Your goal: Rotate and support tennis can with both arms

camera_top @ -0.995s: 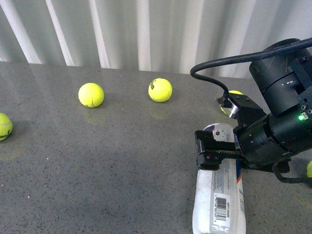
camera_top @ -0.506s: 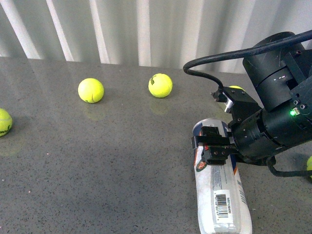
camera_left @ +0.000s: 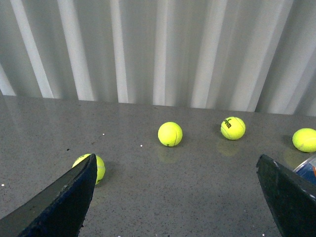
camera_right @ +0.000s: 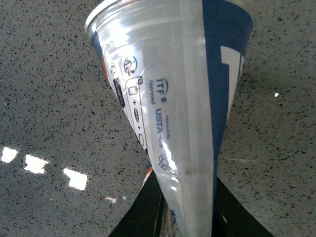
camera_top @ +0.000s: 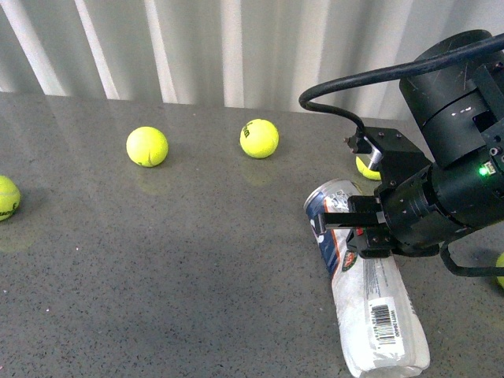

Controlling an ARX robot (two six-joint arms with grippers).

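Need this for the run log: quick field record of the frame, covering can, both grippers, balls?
can: held up off table, rim end away from robot, barcode facing up
right gripper: shut on can, near rim end
left gripper: open, nothing between fingers; not in front view
balls: at least four, loose on table

Grey speckled table (camera_top: 157,276), glossy. I count from the printed ball (camera_top: 259,138): plain ball (camera_top: 147,146) near on its left, third ball (camera_top: 6,200) well beyond that. To its right a fourth ball (camera_top: 363,168). White ribbed wall (camera_top: 236,47) behind it.
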